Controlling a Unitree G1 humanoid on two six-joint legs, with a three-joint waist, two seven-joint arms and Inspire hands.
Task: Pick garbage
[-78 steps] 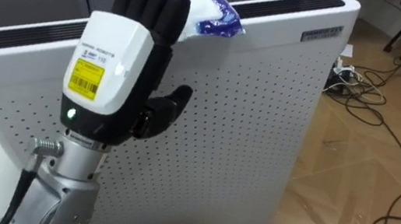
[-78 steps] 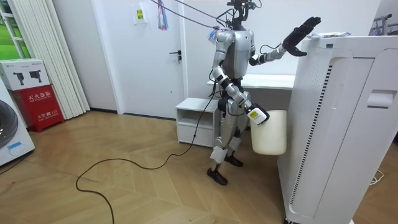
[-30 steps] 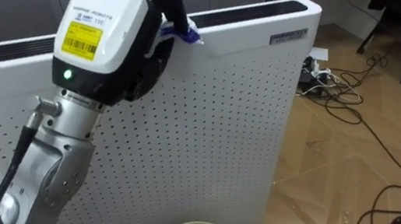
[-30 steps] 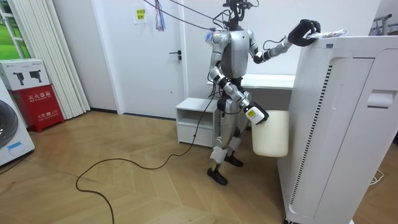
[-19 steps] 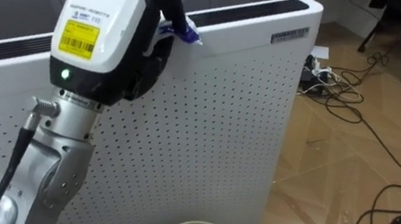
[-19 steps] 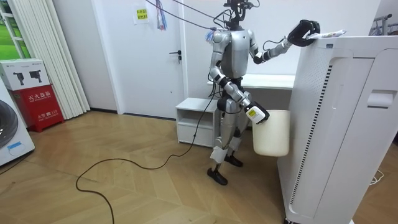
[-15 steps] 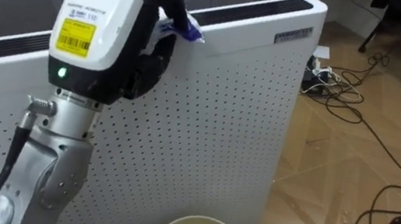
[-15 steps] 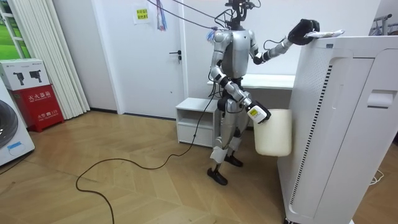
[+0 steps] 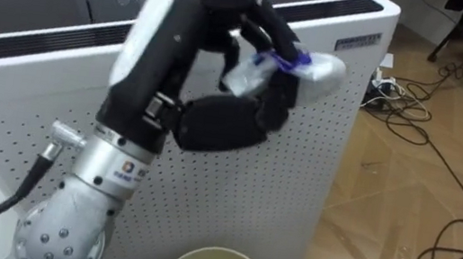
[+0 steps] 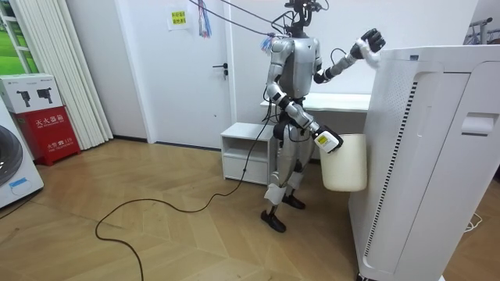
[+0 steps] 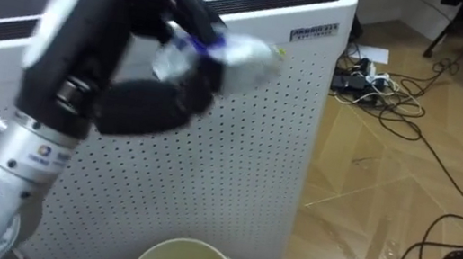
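Fingers (image 9: 264, 25) of left hand (image 9: 196, 61): curled over and closed on wrapper (image 9: 312, 71), thumb tucked beneath, pinching it around its middle

Wrapper: white, crumpled, with a blue patch beside the fingers; held in the air just before the upper edge of unit (image 9: 296, 184), apparently not resting on its top. Long axis roughly level, along the unit's top edge; free end points away from the palm toward the robot's right, middle held in the grasp

Unit: tall, white, perforated face, dark top panel; close in front of the robot

Bin (image 9: 223, 255): cream, open mouth up, well below the wrapper and a little nearer the robot, held off the floor by the right hand, beside the unit's face

Right hand (image 10: 326, 140): low at the bin's upper side in the room view; holding the bin

Floor (image 9: 401, 217): wood, with loose cables (image 9: 443, 177) to the right, apart from the work

Judgement: wrapper secured; drop line runs almost straight down from the fingers to the bin mouth, so next calls for lowering the left hand over the rim, free end first, then release
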